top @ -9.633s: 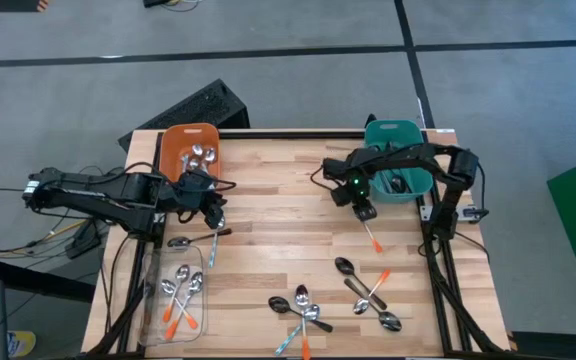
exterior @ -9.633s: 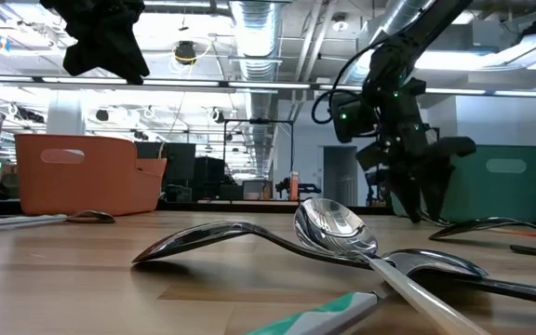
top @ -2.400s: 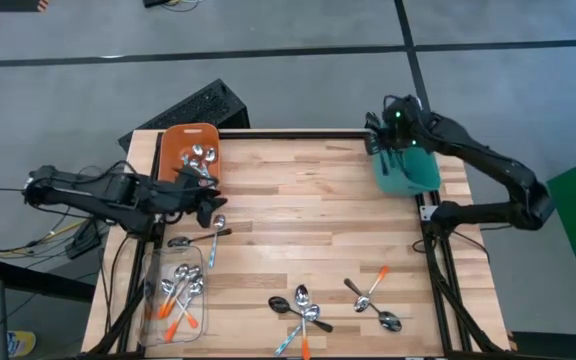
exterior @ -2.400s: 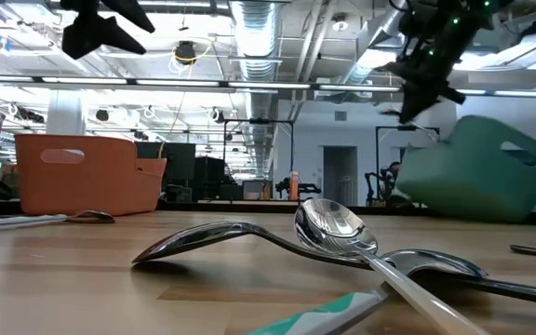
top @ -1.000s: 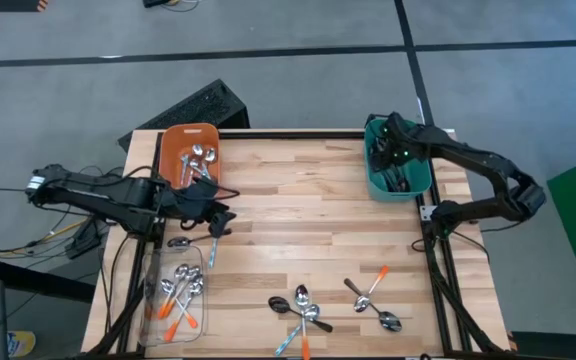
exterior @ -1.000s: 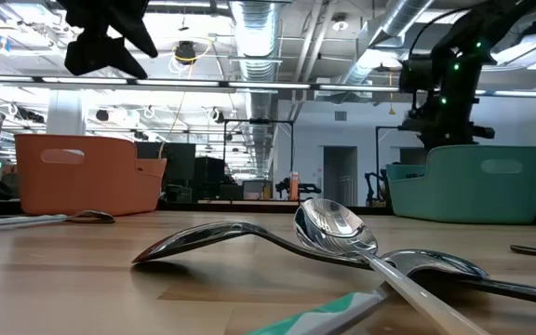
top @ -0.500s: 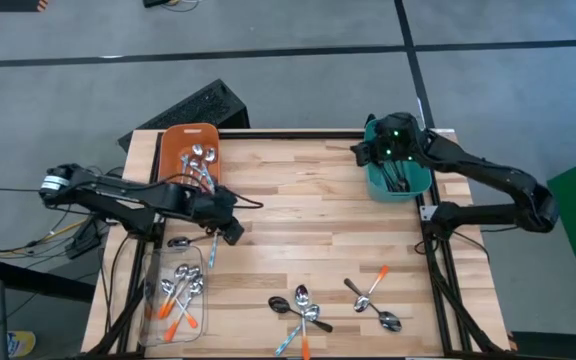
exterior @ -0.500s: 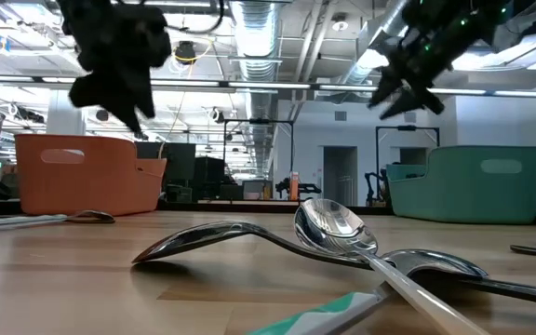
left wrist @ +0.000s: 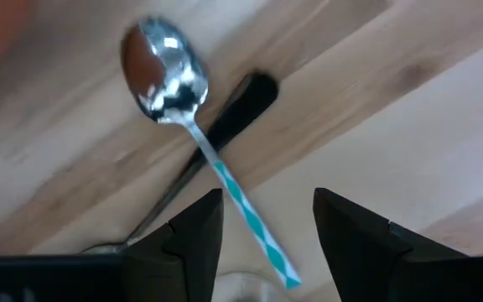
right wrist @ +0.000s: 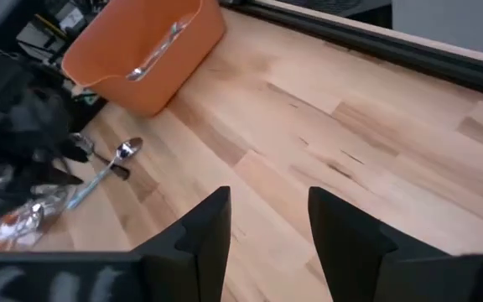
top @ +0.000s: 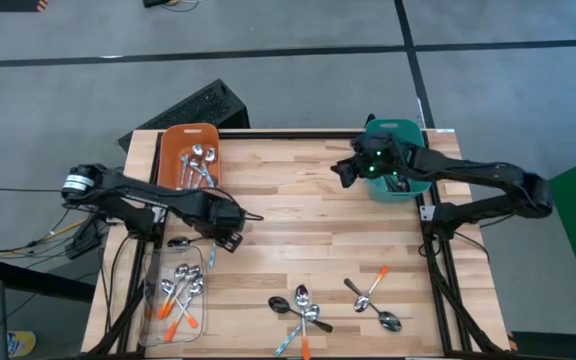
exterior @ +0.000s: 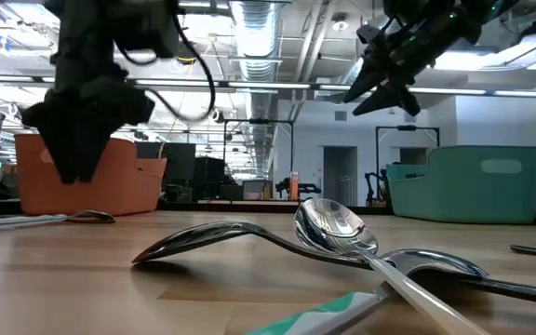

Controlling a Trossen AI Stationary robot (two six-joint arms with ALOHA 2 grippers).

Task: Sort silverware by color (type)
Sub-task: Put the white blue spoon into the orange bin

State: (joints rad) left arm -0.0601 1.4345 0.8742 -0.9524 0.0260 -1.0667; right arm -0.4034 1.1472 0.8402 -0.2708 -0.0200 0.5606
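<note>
A spoon with a light-blue striped handle [left wrist: 216, 168] lies on the wood, crossing a black spoon [left wrist: 240, 107]; both show near the table's left edge [top: 212, 246]. My left gripper [top: 230, 239] hovers open just above them [left wrist: 267, 239], touching neither. My right gripper [top: 341, 172] is open and empty [right wrist: 267, 235], held high beside the teal bin [top: 400, 172], which holds dark spoons. The orange bin [top: 192, 152] holds shiny silver spoons. A clear tray [top: 158, 300] holds orange-handled spoons. Mixed spoons lie near the near edge [top: 303, 310], [top: 373, 296].
Bare wood fills the table's middle between the two arms [top: 298, 215]. The orange bin [right wrist: 141, 50] stands at the far left corner, the teal bin [exterior: 468, 181] at the far right. In the low view, silver spoons [exterior: 333, 233] lie close to the camera.
My left gripper has moved from beside the orange bin toward the near edge, and come down over the blue-handled spoon. My right gripper has risen from the table in front of the teal bin and swung toward the table's left, past the bin's edge.
</note>
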